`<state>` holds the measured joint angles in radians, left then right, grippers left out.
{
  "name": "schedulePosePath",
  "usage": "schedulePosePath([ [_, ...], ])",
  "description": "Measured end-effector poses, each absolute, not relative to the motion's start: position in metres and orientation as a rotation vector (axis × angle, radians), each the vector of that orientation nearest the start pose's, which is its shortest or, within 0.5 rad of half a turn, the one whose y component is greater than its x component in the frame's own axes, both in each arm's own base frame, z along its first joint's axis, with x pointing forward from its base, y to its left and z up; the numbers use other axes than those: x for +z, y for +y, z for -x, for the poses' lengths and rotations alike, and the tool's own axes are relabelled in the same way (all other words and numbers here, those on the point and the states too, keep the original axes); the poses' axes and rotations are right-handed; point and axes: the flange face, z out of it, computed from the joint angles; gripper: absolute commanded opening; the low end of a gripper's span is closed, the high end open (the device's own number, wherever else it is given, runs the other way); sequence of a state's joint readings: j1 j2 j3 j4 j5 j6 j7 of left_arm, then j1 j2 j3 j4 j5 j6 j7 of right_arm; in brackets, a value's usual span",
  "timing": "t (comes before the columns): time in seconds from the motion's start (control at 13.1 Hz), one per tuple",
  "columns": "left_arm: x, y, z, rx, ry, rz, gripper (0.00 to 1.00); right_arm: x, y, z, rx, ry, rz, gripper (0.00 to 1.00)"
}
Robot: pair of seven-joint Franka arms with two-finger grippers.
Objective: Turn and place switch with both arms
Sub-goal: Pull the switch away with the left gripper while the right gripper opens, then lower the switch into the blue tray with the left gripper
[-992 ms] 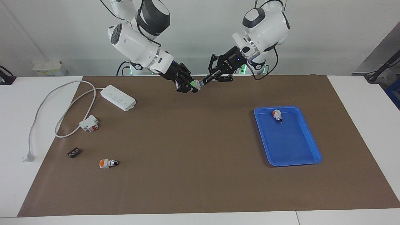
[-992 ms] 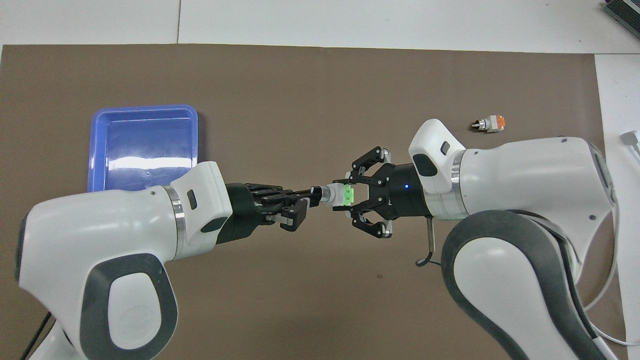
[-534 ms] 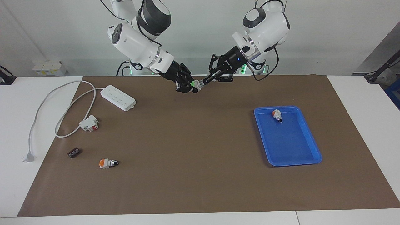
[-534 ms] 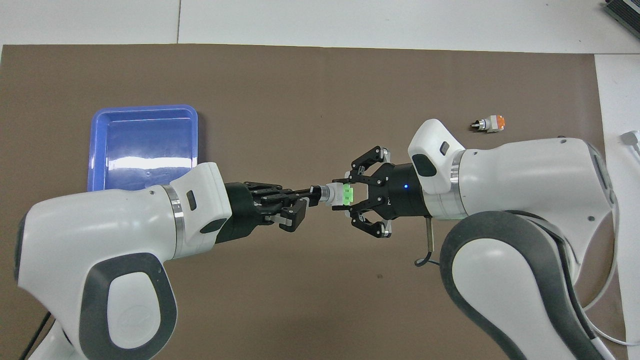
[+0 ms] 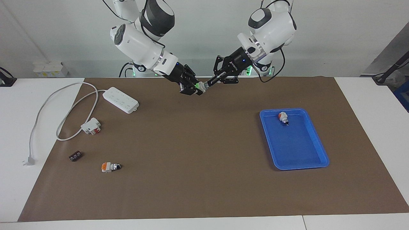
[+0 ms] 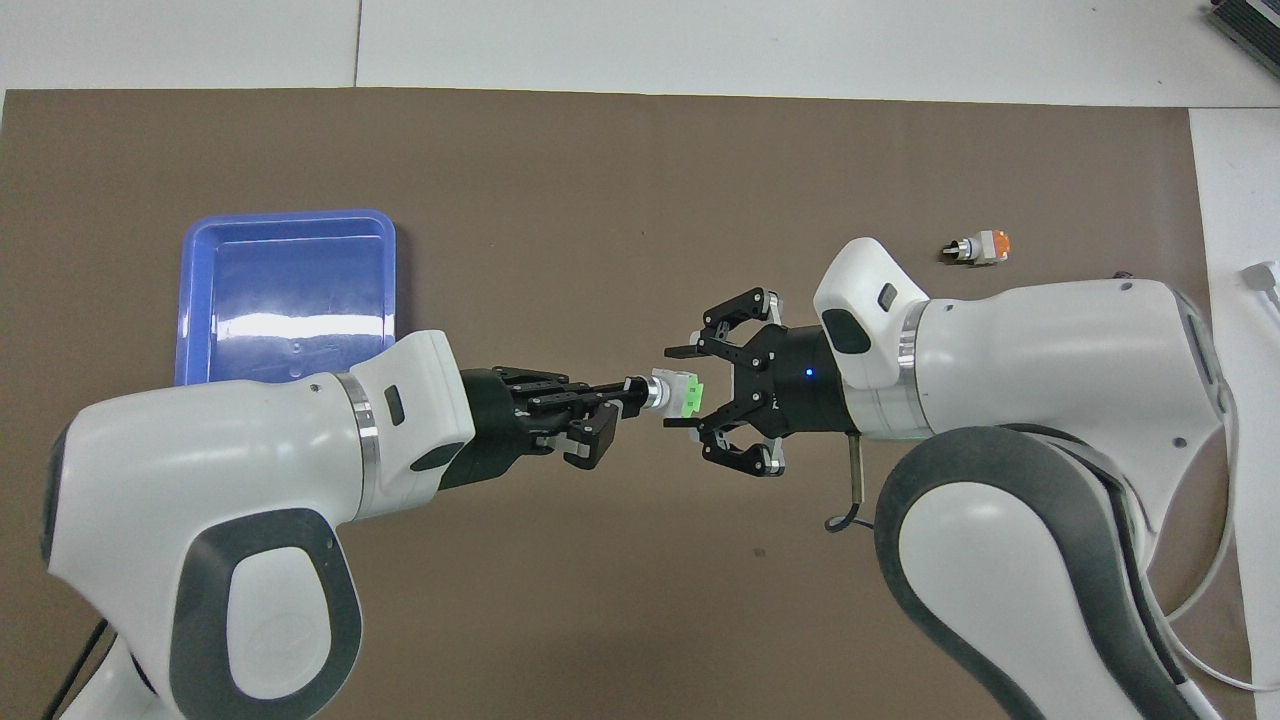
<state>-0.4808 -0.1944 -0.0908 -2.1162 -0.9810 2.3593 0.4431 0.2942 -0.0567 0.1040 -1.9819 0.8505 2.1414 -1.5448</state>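
The switch (image 6: 675, 393) has a white body, a bright green end, a silver collar and a black knob; it hangs in the air over the brown mat between the two grippers and also shows in the facing view (image 5: 200, 85). My left gripper (image 6: 630, 388) is shut on its black knob and holds it level; it also shows in the facing view (image 5: 206, 84). My right gripper (image 6: 684, 388) is open, its fingers standing apart on either side of the green end; in the facing view (image 5: 194, 88) it is just at the switch.
A blue tray (image 5: 306, 159) lies toward the left arm's end, with an orange switch (image 5: 282, 117) in it. Toward the right arm's end lie another orange switch (image 5: 110, 166), a white-and-red block (image 5: 91, 126), a small dark block (image 5: 75, 156) and a white power strip (image 5: 120, 100) with its cable.
My right gripper's fingers have spread and let go of the switch's green end. My left gripper keeps hold of the knob; the switch has barely moved.
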Motion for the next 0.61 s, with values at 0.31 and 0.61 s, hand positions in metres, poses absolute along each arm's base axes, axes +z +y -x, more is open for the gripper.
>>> schedulePosePath([
  [0.31,0.545,-0.296,-0.447,0.429,-0.513,-2.248,0.00,0.529,0.249,-0.512,-0.785,-1.765,1.813,1.00],
  [0.61,0.534,-0.251,-0.470,0.424,-0.570,-2.379,0.00,0.530,0.245,-0.514,-0.773,-1.852,1.837,1.00],
])
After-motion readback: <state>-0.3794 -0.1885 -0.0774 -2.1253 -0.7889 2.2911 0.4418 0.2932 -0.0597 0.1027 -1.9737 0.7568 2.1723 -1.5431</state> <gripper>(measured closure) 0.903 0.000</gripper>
